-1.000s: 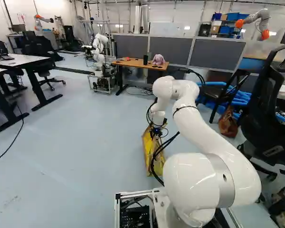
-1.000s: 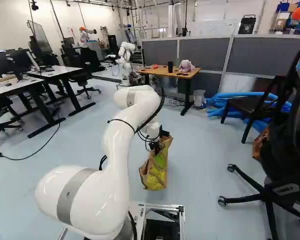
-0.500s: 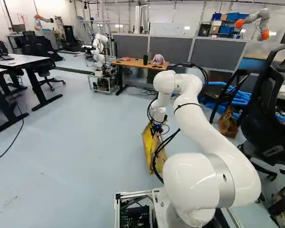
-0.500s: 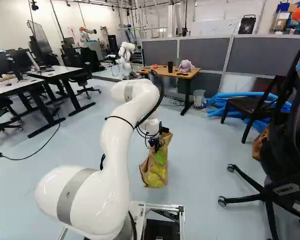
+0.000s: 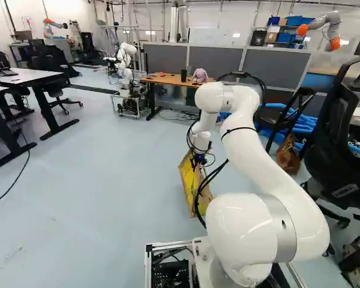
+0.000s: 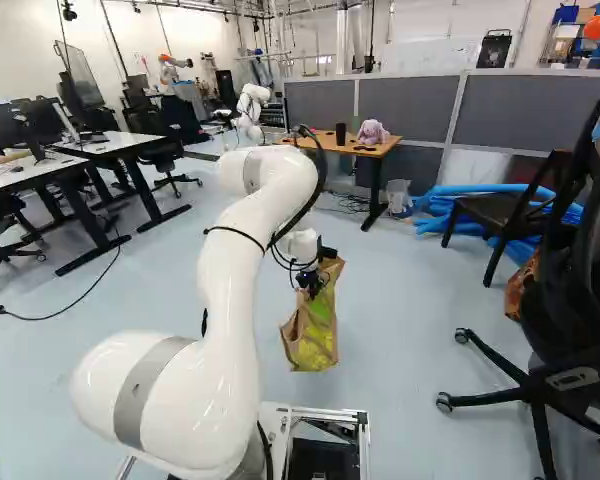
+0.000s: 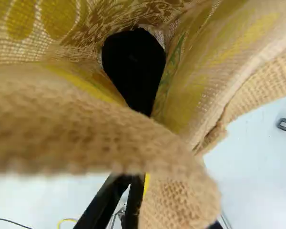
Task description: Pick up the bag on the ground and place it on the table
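In the right base view, the gripper (image 6: pixel 313 283), at the centre, holds the bag (image 6: pixel 318 325), which hangs just below it; the table (image 6: pixel 382 150) stands at upper centre-right. In the left base view, the bag hangs tilted below centre, the table above. In the wrist view, the bag's cloth covers the fingertips; a black thing (image 7: pixel 133 62) shows ahead, in its folds.

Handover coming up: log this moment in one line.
tool: shut on bag | bag: higher than before, hanging | wooden table: ahead | placement: not yet done | base: unmoved
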You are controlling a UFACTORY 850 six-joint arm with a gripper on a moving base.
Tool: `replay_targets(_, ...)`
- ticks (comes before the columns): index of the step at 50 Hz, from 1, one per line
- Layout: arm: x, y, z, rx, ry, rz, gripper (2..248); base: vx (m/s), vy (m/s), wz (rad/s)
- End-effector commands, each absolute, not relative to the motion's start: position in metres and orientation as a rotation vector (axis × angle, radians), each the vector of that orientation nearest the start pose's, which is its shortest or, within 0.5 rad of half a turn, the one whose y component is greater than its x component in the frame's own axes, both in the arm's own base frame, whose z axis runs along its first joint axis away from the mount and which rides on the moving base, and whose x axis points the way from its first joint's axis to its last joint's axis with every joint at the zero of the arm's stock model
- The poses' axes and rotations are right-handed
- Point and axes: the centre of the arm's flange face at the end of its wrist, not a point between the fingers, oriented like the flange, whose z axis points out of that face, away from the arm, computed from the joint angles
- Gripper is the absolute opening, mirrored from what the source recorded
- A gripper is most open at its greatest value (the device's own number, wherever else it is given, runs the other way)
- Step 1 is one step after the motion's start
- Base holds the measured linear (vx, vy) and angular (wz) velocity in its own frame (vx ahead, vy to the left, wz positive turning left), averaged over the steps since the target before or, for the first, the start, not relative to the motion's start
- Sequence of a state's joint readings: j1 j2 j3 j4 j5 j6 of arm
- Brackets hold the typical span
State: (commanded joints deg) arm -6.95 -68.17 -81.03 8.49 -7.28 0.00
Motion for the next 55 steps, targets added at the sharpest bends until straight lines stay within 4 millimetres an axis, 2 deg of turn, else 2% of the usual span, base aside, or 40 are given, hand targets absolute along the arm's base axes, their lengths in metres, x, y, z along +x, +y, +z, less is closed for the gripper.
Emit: replay_targets(55, 0.599, -0.071, 0.121, -3.084, 0.412, -0.242, 22, 0.0, 0.0, 0.0)
